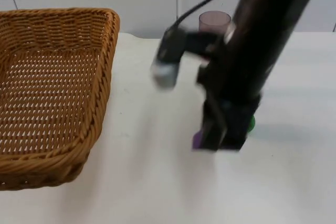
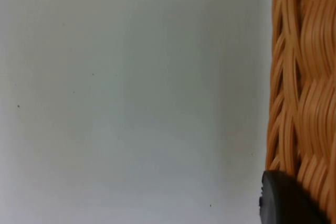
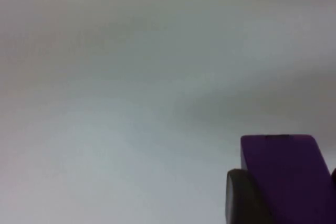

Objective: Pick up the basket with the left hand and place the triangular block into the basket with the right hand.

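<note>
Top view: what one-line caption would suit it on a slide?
Right pincer low over the white table at a purple block, wicker basket alongside.

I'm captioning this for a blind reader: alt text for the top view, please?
The right gripper is low over the white table, with a purple block at its fingers. A wicker basket is at the left; a translucent cup stands behind the arm.

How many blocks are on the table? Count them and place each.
1: a purple block at the right gripper, with a green ball just behind that arm. The arm may hide others.
</note>
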You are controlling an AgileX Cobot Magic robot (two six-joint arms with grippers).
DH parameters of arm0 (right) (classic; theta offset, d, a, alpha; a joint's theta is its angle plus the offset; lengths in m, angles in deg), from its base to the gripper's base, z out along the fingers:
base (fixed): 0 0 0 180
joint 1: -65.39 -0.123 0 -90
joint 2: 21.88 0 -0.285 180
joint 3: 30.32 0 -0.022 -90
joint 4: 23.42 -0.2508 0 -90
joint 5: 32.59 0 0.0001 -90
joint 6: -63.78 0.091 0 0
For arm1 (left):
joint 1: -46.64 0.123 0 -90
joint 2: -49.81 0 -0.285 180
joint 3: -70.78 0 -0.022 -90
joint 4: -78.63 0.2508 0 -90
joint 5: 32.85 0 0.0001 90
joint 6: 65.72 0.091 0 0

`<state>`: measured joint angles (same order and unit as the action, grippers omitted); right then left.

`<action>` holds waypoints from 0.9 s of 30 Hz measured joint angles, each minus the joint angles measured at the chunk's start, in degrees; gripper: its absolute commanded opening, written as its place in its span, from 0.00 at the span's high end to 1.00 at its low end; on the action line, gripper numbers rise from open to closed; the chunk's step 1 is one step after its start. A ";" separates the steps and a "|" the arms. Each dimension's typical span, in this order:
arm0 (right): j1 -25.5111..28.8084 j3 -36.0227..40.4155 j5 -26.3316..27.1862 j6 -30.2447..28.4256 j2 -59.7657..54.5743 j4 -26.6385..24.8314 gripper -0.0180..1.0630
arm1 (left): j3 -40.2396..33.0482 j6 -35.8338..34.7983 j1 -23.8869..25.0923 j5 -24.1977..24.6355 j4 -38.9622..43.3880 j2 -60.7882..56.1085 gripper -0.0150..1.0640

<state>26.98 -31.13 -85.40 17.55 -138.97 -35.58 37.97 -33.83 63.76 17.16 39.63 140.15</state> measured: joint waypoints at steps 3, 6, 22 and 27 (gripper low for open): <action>3.43 0.00 -1.93 4.19 5.02 0.24 0.98 | 0.00 0.00 0.00 0.00 0.00 0.00 0.99; 4.40 0.00 -2.33 7.58 8.21 1.03 0.98 | 0.00 0.00 0.00 0.00 0.00 0.00 0.99; -2.34 -18.08 1.50 28.82 9.09 5.50 0.98 | 0.00 0.00 0.00 0.00 0.00 0.00 0.99; -6.36 -30.89 1.61 30.25 0.00 5.65 0.98 | 0.00 0.00 0.00 -0.04 0.00 0.00 0.99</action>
<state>20.62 -62.02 -83.79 47.79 -138.97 -29.93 37.97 -33.83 63.76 17.11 39.63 140.15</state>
